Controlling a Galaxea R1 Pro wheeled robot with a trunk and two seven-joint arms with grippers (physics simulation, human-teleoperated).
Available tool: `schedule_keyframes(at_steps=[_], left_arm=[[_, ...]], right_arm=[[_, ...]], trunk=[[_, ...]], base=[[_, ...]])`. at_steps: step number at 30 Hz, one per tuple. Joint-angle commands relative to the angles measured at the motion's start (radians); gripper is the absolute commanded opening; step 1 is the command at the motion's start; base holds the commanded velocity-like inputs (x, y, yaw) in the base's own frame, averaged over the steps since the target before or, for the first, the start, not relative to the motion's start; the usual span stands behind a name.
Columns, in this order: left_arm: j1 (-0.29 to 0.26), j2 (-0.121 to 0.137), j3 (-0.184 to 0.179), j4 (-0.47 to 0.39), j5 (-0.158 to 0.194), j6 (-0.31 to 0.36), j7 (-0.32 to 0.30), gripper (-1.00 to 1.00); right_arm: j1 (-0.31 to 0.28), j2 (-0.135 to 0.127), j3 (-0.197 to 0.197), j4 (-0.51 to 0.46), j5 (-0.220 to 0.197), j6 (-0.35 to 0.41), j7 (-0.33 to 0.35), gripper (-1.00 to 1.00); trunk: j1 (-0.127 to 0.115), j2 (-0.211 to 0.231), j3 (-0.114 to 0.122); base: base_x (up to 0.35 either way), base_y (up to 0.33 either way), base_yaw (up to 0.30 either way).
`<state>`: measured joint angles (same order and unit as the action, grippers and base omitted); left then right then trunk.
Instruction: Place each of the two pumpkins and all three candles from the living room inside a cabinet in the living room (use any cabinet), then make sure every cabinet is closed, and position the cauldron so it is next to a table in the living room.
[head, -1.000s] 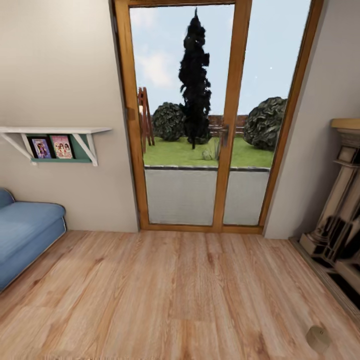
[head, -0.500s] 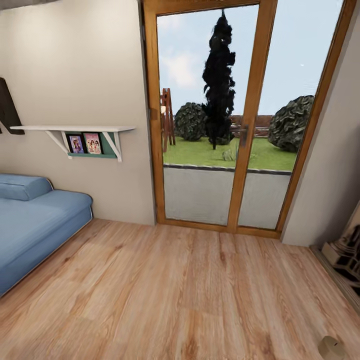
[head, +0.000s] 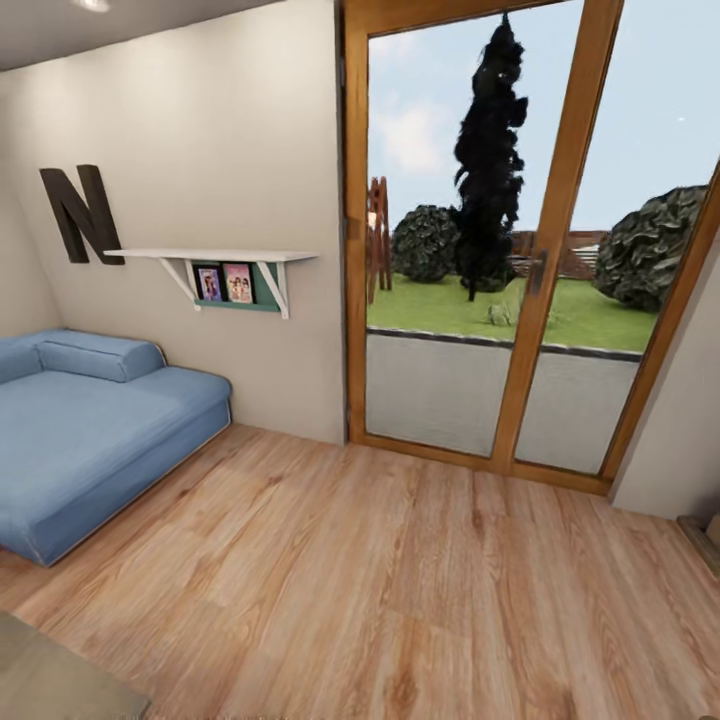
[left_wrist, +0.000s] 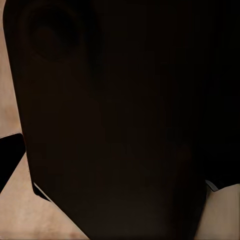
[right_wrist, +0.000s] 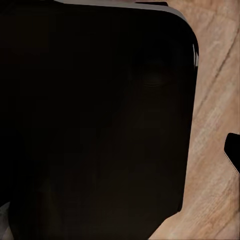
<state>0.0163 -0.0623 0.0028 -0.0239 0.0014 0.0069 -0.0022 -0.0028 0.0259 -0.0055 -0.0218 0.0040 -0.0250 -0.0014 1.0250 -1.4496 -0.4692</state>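
- The state of the fingers on either arm cannot be told: both wrist views show a dark, rounded body close to the camera, with slivers of wood plank floor (right_wrist: 215, 100) at the edges.
- In the head view the floor (head: 400, 580) of the living room runs up to the wood-framed glass doors (head: 530, 250), beyond which lie grass, a dark tall tree and bushes.
- Against the earlier head pictures the whole view has swung leftward, so the camera moved: the doors now sit further right.
- The blue sofa (head: 90, 420) shows more fully, and a black letter N (head: 82, 213) has appeared to the left of the white wall shelf (head: 215, 258).
- The tan candle seen low on the floor earlier, and most of the fireplace surround, have left the frame.
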Motion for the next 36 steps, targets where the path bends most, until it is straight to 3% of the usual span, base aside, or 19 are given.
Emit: schedule_keyframes(at_steps=[1, 9, 26, 36], left_arm=[[0.001, 0.000, 0.000, -0.002, 0.000, 0.001, 0.000, 1.00], [0.001, 0.001, 0.000, -0.002, 0.000, 0.001, -0.001, 1.00], [0.001, -0.001, 0.000, -0.002, 0.000, 0.001, 0.000, 1.00], [0.001, -0.015, 0.002, -0.002, 0.000, 0.001, -0.001, 1.00]], right_arm=[[0.000, 0.000, -0.001, 0.000, 0.000, -0.003, 0.000, 1.00], [0.000, -0.001, -0.001, 0.000, 0.000, -0.002, 0.000, 1.00], [0.000, 0.000, -0.001, 0.000, 0.000, -0.002, 0.000, 1.00], [0.000, 0.000, -0.001, 0.000, -0.001, -0.002, 0.000, 1.00]], trunk=[[0.000, 0.000, -0.001], [0.000, 0.000, -0.001], [0.000, 0.000, -0.001], [0.000, 0.000, -0.001]], base=[[-0.001, -0.001, 0.280], [-0.059, 0.007, 0.280], [-0.225, 0.062, 0.280], [-0.039, 0.002, 0.280]])
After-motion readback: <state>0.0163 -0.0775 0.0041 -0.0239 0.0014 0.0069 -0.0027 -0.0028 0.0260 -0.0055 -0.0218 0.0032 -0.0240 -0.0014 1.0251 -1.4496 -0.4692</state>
